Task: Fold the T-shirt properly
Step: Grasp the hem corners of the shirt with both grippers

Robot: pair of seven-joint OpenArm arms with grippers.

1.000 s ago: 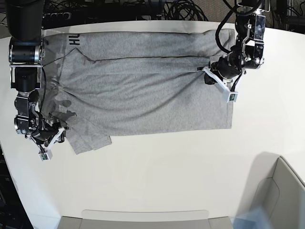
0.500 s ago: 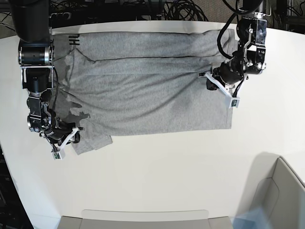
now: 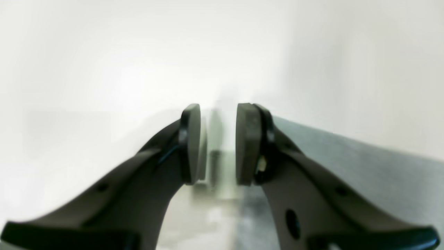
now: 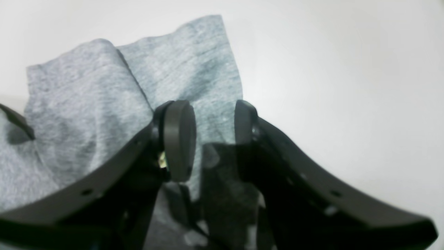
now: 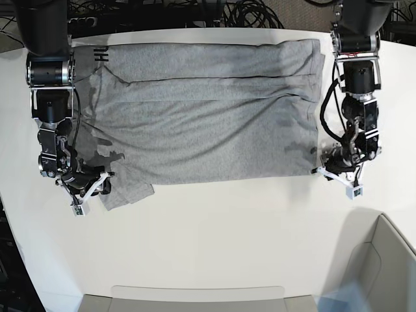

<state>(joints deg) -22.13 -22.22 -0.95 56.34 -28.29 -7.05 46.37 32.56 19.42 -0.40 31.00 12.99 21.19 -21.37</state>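
The T-shirt [image 5: 201, 117] is lying flat across the upper half of the white desk [image 5: 227, 240] in the base view, with one long fold running along its top portion and black lettering showing at the 10 o'clock corner. A sleeve is protruding at the 8 o'clock corner.

The left hand [image 5: 336, 173] is hovering at the shirt's 4 o'clock corner, just beside the hem. In the left wrist view, its fingers [image 3: 190, 142] are standing apart with nothing between them; grey fabric is lying under the right-side finger only.

The right hand [image 5: 91, 188] is positioned at the sleeve at 8 o'clock. In the right wrist view, its fingers [image 4: 178, 139] are standing apart over the fabric [image 4: 104, 104], gripping nothing.
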